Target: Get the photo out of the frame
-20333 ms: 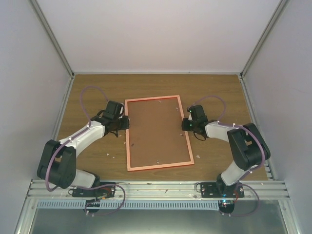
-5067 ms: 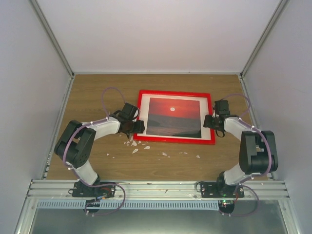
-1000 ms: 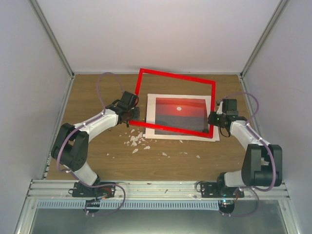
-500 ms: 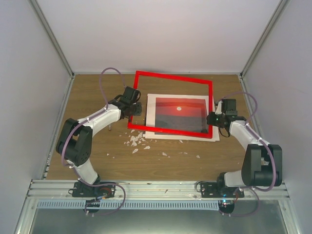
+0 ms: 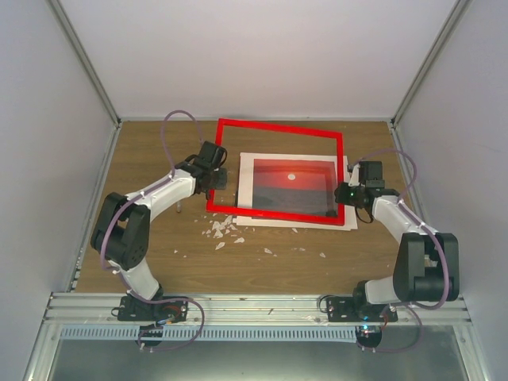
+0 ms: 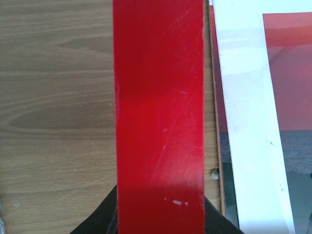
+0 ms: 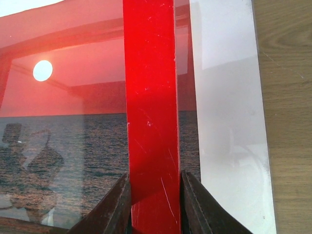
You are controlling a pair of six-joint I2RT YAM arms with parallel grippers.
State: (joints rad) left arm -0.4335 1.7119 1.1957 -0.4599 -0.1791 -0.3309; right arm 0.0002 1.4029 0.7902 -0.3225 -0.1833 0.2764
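Note:
The thin red frame (image 5: 278, 128) hangs tilted above the table, held at both sides. My left gripper (image 5: 216, 178) is shut on its left bar (image 6: 158, 112), and black fingers (image 6: 105, 217) hug both edges of it. On the right bar (image 7: 151, 97) my right gripper (image 5: 344, 193) is shut, its fingers (image 7: 117, 204) pressed to each side. The photo (image 5: 292, 184) of a red sunset lies flat on the table below, inside a white mat (image 5: 245, 186). It also shows under the right bar (image 6: 292, 73) (image 7: 73, 122).
White chips (image 5: 222, 230) are scattered on the wooden table (image 5: 151, 151) near the frame's front left corner. A brown board edge (image 6: 217, 146) runs along the mat's left side. White walls close in at the left, back and right.
My left gripper has moved from the frame's front left corner up along the left bar and closed on it. The frame has shifted slightly left. The right gripper keeps its hold.

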